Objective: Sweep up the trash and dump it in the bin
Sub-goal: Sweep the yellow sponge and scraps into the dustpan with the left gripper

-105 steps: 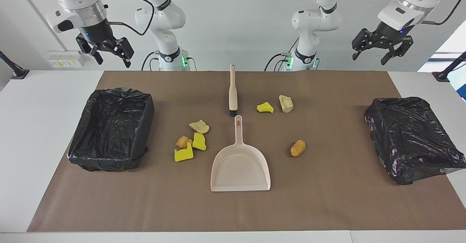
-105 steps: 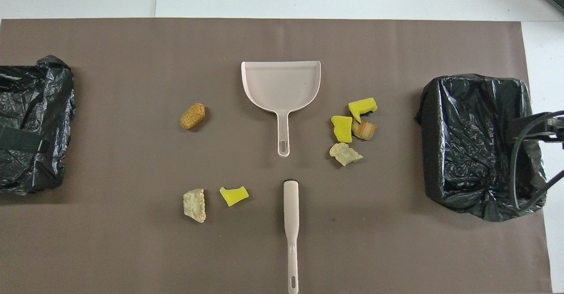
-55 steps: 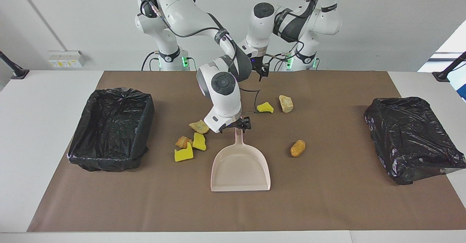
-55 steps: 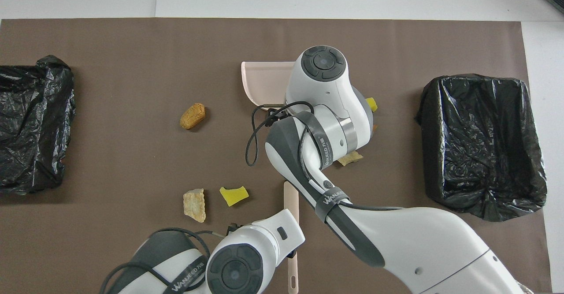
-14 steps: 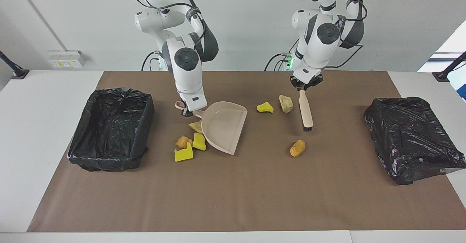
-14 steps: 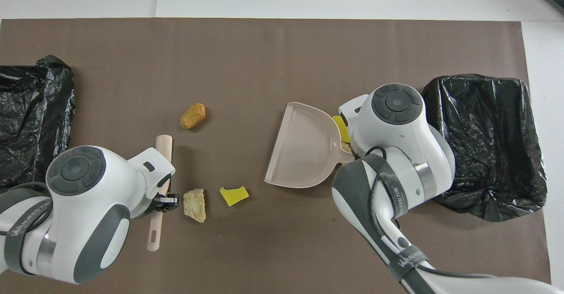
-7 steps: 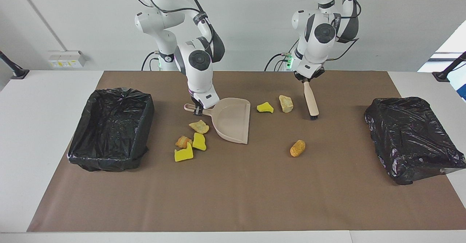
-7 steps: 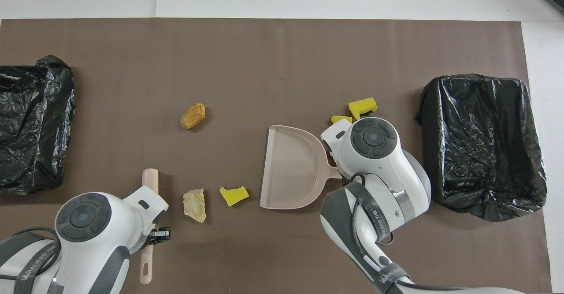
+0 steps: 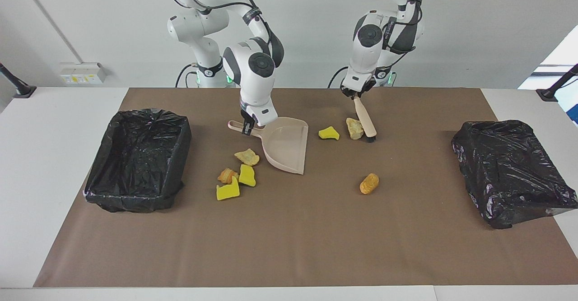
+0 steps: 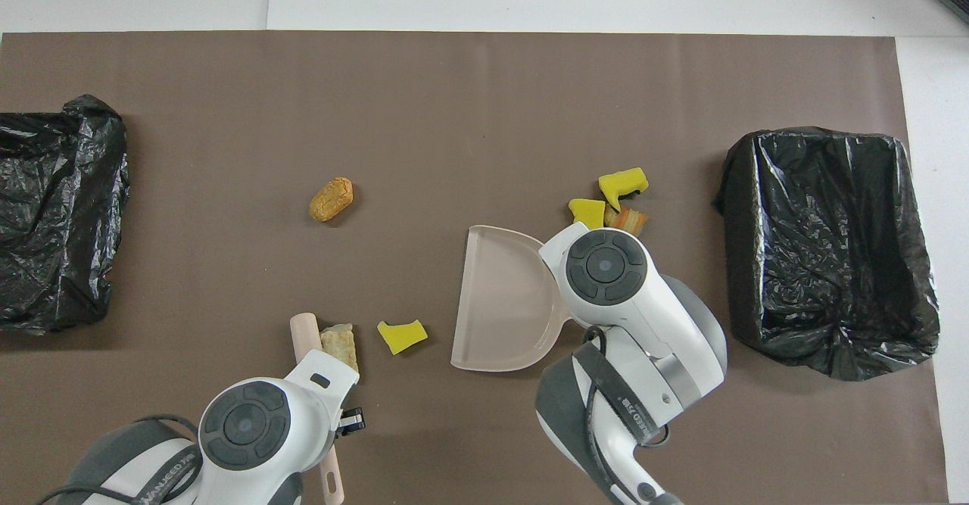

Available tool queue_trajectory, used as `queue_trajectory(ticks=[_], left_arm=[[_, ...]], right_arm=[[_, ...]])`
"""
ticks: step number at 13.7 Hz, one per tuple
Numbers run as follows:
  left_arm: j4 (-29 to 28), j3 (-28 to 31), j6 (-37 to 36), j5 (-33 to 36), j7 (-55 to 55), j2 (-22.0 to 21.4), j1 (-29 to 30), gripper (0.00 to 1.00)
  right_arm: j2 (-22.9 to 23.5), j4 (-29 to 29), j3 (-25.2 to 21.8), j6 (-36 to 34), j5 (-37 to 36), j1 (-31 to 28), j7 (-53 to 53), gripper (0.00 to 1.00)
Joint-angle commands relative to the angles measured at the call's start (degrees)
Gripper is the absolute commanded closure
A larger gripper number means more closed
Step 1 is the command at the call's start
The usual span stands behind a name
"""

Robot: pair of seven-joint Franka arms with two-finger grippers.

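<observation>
Seven scraps of trash lie on the brown mat covering the desk, none yet in a bin. Four form a cluster (image 9: pixel 237 174) toward the right arm's end, near the open black-lined bin (image 9: pixel 137 159): two yellow foam chunks, an orange-brown lump and a tan lump. Toward the left arm's end: a yellow chunk (image 9: pixel 328 133), a beige lump (image 9: pixel 353 128) beside it, and an orange-brown lump (image 9: pixel 369 183) farther from the robots. A second black-bagged bin (image 9: pixel 510 170) sits at the left arm's end.

Right gripper (image 9: pixel 247 126) is clamped on the handle of the pink dustpan (image 9: pixel 284 150); pan tilted, mouth facing the yellow chunk and the beige lump.

Left gripper (image 9: pixel 355 94) is clamped on the handle of the brush (image 9: pixel 365 121); bristle end down at the mat, touching or just beside the beige lump.

Handling judgement: scraps look light and soft or crumbly, irregular in shape, likely to roll or skid ahead of the bristles. No direct grasp needed; push each low on its side with the bristles toward the pan lip, pan edge flat on the mat. Risk: the lump slipping past the pan's side.
</observation>
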Motion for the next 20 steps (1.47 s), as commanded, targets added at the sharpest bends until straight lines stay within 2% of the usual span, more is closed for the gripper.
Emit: queue_trajectory(ticks=[1,5,8,11,15,18,20], left_arm=[[5.21,0.72,2.21,-2.39,-4.19,6.55,-2.47,1.00],[14.44,0.72,6.61,-2.39,-4.65,15.00,-5.73,1.00],[18.15,0.72,9.58,-2.39,-4.65,18.61,-9.76,1.00],[20.07,0.20,12.42,-2.48,-4.29,19.84,-11.88,1.00],[26.67,-0.15,6.97,-2.48,-7.02,20.90,-14.88,1.00],[26.86,0.11,6.79,-1.08,-3.26,20.90,-13.21,1.00],[27.29,0.20,4.96,-0.73,2.79,20.90,-8.75,1.00]], right_arm=[[-1.34,-1.46,-0.04,-0.36,-1.44,-0.25,0.81,1.00],[-1.34,-1.55,-0.04,-0.36,-1.44,-0.78,0.99,1.00],[-1.42,-1.99,-0.04,-0.36,-1.44,-1.22,0.99,1.00],[-1.51,-2.17,-0.04,-0.36,-1.44,-1.22,0.99,1.00],[-1.51,-2.17,-0.04,-0.36,-1.44,-1.31,0.99,1.00],[-1.51,-2.17,-0.04,-0.36,-1.44,-1.40,0.99,1.00],[-1.51,-2.17,-0.04,-0.36,-1.35,-1.40,0.99,1.00]])
